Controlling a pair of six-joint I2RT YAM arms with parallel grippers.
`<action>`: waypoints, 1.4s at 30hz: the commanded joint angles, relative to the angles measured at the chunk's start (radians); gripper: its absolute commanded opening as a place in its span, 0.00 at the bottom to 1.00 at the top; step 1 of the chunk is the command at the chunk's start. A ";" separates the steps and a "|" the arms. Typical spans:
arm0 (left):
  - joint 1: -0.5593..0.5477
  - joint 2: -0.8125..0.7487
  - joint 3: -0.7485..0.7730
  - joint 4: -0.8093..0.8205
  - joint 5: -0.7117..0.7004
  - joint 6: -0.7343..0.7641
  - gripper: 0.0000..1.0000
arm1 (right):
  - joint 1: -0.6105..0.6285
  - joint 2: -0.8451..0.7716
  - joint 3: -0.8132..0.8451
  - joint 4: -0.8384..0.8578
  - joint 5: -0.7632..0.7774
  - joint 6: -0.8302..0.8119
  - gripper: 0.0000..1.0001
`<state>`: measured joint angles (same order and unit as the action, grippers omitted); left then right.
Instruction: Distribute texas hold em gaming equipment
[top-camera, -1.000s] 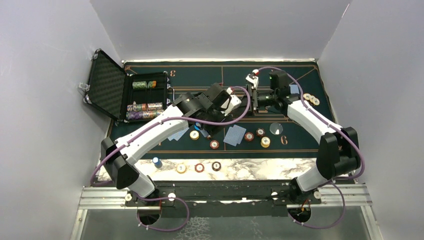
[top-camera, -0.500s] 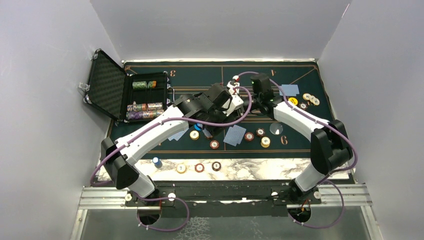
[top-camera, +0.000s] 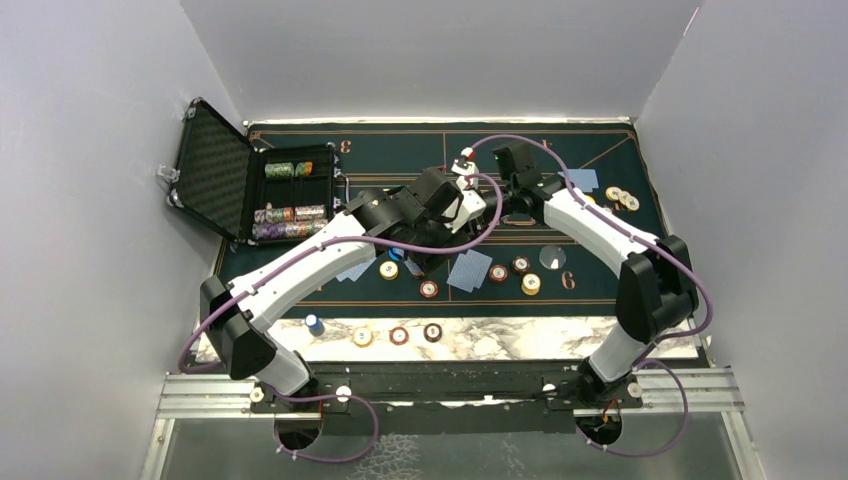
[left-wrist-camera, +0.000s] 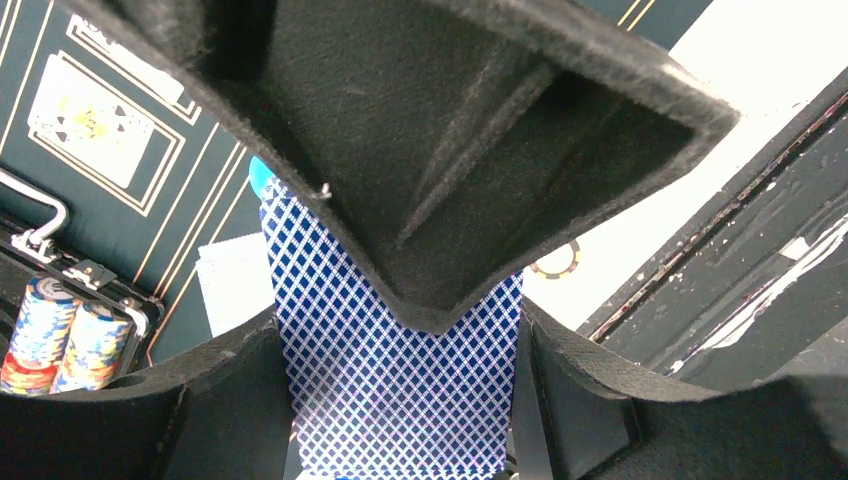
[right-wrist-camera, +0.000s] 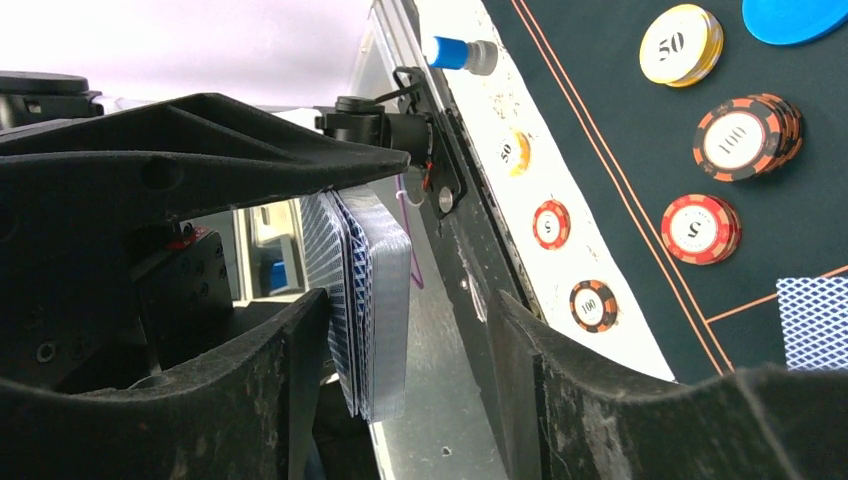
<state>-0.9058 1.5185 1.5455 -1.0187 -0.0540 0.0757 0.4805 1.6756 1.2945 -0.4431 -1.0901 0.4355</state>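
My left gripper hovers over the middle of the green mat, shut across the width of a deck of blue-backed playing cards. In the left wrist view its jaws press both long edges. My right gripper has come in from the right and stands open astride that deck. Its left finger lies against the deck's face and its right finger stands well clear. Loose chips, a yellow chip, a blue disc and a clear disc lie on the mat below.
The open black case with rows of chips stands at the left. Single cards lie on the mat, one more beside chips at the right. Three chips and a blue-capped piece sit on the marble strip.
My right arm swung left from the mat's right half to the deck, and its jaws narrowed around it. The left arm and the deck stayed put.
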 joint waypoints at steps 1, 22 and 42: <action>-0.007 -0.048 -0.001 0.028 -0.003 -0.002 0.00 | -0.014 0.010 0.020 -0.100 0.063 -0.066 0.59; -0.007 -0.062 -0.031 0.027 -0.002 -0.014 0.00 | -0.107 -0.078 -0.002 -0.048 -0.057 -0.049 0.59; -0.006 -0.035 -0.024 0.020 0.003 0.009 0.00 | -0.082 -0.097 -0.129 0.223 -0.244 0.160 0.26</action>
<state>-0.9073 1.4944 1.5143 -1.0157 -0.0540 0.0715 0.3897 1.5986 1.1816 -0.3069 -1.2694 0.5335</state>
